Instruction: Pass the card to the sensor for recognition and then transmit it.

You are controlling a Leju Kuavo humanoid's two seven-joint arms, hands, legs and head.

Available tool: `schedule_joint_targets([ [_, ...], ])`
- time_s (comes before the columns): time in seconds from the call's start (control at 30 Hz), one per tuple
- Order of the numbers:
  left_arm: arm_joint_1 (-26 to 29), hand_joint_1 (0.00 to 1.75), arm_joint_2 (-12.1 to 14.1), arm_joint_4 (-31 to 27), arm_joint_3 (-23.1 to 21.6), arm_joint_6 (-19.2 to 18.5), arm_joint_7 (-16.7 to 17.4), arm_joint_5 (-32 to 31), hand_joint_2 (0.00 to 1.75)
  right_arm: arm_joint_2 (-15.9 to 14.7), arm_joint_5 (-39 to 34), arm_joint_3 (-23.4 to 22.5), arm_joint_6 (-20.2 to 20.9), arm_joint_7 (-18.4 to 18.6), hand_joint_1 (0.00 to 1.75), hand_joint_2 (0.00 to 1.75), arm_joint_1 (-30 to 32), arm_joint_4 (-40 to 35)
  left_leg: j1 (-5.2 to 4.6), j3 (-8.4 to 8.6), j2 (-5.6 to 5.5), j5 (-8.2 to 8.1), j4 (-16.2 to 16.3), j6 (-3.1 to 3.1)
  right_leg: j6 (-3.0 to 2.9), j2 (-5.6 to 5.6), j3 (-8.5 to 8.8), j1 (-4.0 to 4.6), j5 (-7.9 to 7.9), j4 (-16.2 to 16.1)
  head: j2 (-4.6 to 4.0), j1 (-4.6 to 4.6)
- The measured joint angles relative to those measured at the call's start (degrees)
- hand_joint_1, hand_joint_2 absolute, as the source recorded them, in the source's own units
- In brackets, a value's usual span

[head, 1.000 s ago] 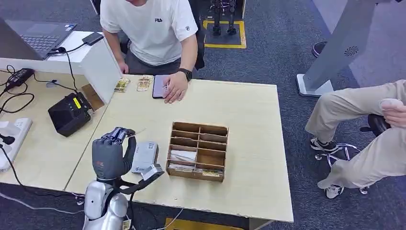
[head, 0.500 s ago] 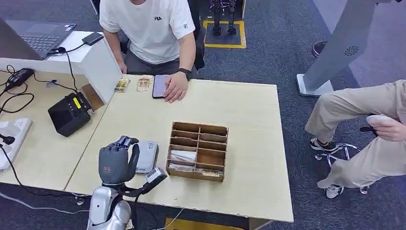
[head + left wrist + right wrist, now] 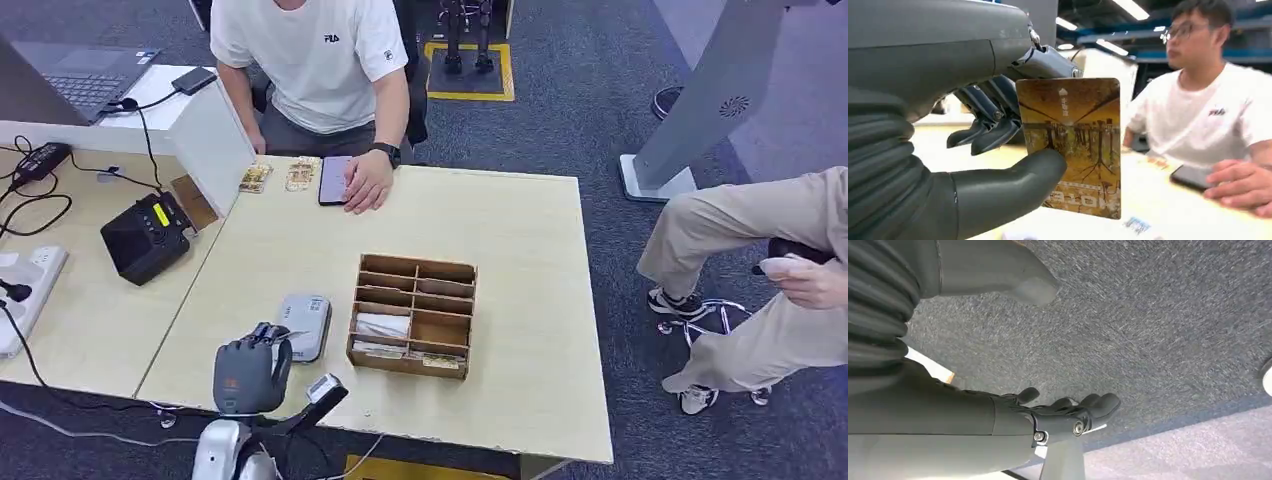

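Observation:
My left hand hovers at the table's near edge, just short of the grey sensor pad. It holds a brown and gold card upright between the thumb and the dark fingers. The card's printed face looks toward the wrist camera. My right hand hangs over grey carpet with its fingers apart and nothing in them.
A wooden compartment box with cards in it stands right of the sensor. Across the table a person in a white shirt rests a hand on a phone, beside two cards. A black device sits at the left. Another person sits at the right.
My left hand has drawn back toward the table's near edge and slightly right with the card, moving lower. The seated person's hand at the right has dropped lower.

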Motion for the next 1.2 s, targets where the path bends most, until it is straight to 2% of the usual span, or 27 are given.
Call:
schedule_joint_targets([
  [0.53, 1.0, 1.75, -0.1, 2.3, 0.3, 0.0, 0.7, -0.1, 1.75, 0.0, 0.1, 0.0, 0.0, -0.1, 0.0, 1.75, 0.1, -0.4, 0.0, 0.0, -0.01, 0.0, 0.0, 0.0, 0.0, -0.01, 0.0, 0.0, 0.0, 0.0, 0.0, 0.0],
  [1.2, 2.5, 1.75, -0.2, 5.9, 0.3, 0.0, 3.6, -0.3, 1.75, 0.0, 0.0, 0.0, 0.0, -1.9, 0.0, 1.75, 0.1, -0.4, 0.0, 0.02, 0.0, 0.0, 0.0, 0.0, 0.0, -0.01, 0.02, 0.0, 0.0, 0.0, 0.0, 0.0],
])
